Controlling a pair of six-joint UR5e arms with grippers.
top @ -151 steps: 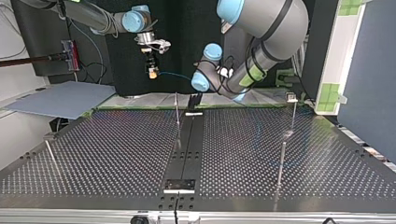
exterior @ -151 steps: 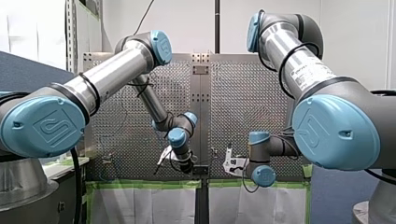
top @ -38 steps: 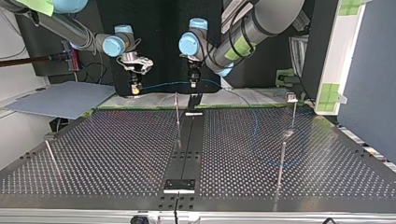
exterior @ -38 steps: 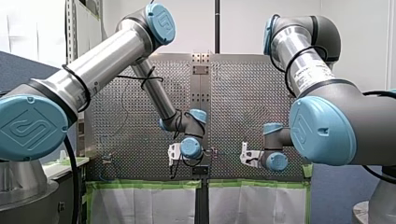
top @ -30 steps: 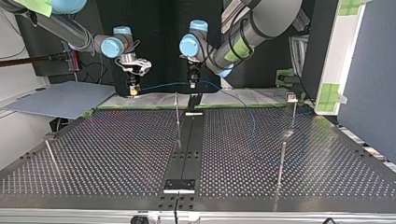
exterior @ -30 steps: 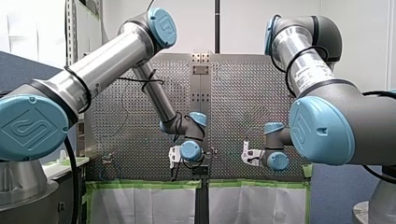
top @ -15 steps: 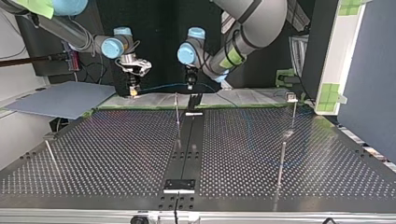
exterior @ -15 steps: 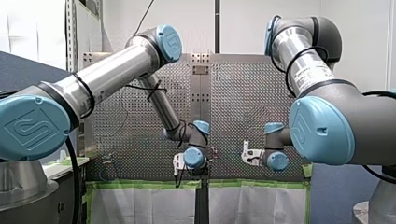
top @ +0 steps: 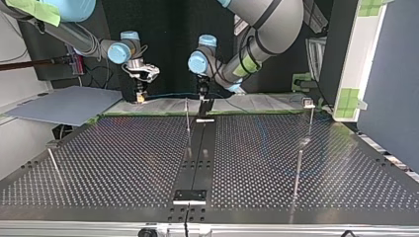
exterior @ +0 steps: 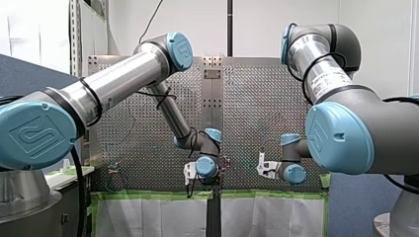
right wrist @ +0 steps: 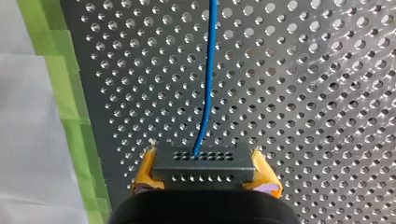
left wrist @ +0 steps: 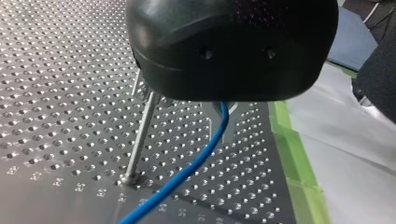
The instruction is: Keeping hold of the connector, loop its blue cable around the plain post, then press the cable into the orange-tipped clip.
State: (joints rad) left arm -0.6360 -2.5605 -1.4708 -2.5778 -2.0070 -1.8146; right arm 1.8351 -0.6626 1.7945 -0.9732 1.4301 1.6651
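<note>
In the right wrist view my right gripper (right wrist: 205, 179) is shut on the dark grey connector (right wrist: 204, 163), with a yellow pad (right wrist: 145, 175) on each side. The blue cable (right wrist: 208, 74) leaves the connector and runs ahead over the perforated plate. In the top view this gripper (top: 140, 95) hangs at the far edge, left of my left gripper (top: 202, 92). The cable (top: 170, 94) stretches between them. In the left wrist view my left gripper (left wrist: 220, 122) is shut on the cable (left wrist: 187, 170), just beside the plain post (left wrist: 140, 140). That post (top: 187, 116) stands below the cable span.
A post topped with a small clip (top: 307, 102) stands at the top view's far right, and a bare post (top: 298, 173) is nearer. Another post (top: 53, 165) leans at the near left. Green tape (left wrist: 292, 154) lines the table edge. A black strip (top: 196, 158) runs down the middle.
My left gripper has sunk a little toward the table with the cable, its arm folding lower. My right gripper shifted slightly down with the connector. The cable span between them lies lower and straighter.
</note>
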